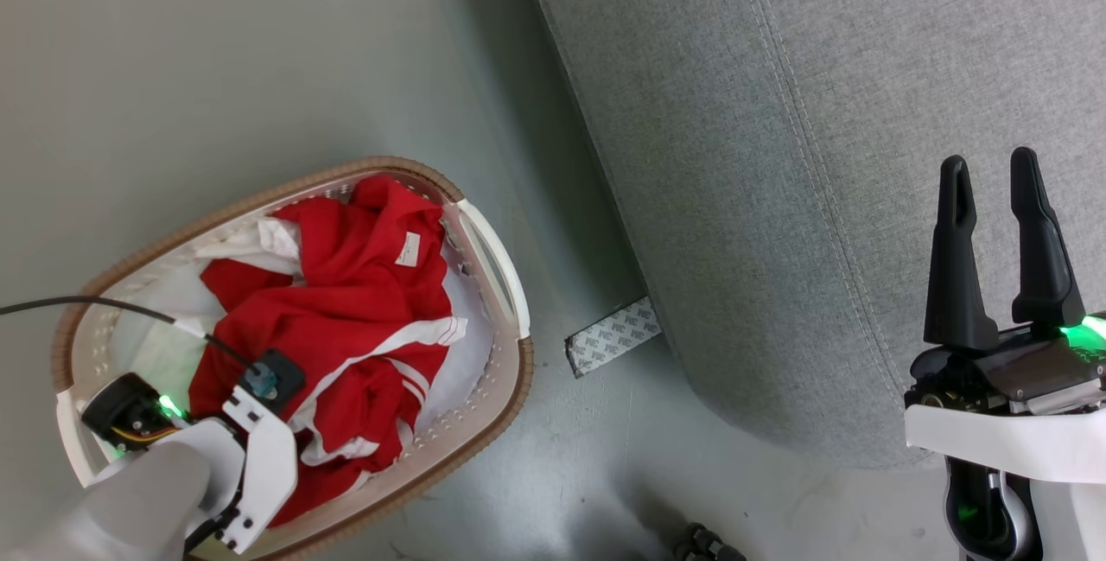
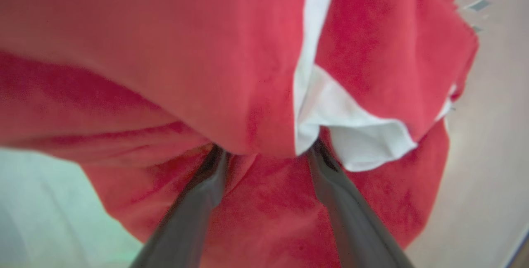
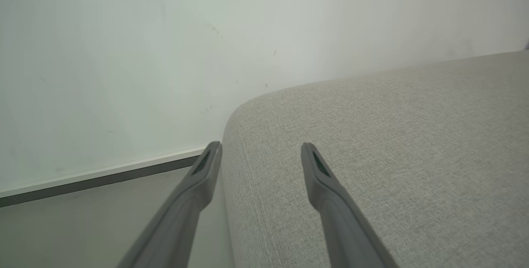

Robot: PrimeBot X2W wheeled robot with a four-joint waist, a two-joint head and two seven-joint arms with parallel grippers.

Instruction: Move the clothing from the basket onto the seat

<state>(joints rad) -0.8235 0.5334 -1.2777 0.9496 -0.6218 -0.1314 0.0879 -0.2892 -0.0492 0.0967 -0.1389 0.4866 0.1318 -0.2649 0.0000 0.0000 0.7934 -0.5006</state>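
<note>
Now, seat [image 1: 821,111]: large light-grey fabric-upholstered sofa with a stitched seam, across the upper right of the head view.
basket [image 1: 518,362]: oval cream-white perforated plastic laundry basket with a brown rim, at lower left on the grey-green floor [image 1: 216,51], near the seat but apart from it.
clothing [image 1: 346,319]: bright red soft sports garments with white stripes and a small white tag, crumpled inside the basket.
left gripper [image 2: 266,152]: down in the basket, fingers spread wide, tips buried under a red fold, not clamped on it.
right gripper [image 1: 989,163]: lower right, over the seat's edge, fingers parted, holding nothing.
strip [image 1: 613,336]: grey-white printed piece lying on the floor at the seat's foot.
</note>
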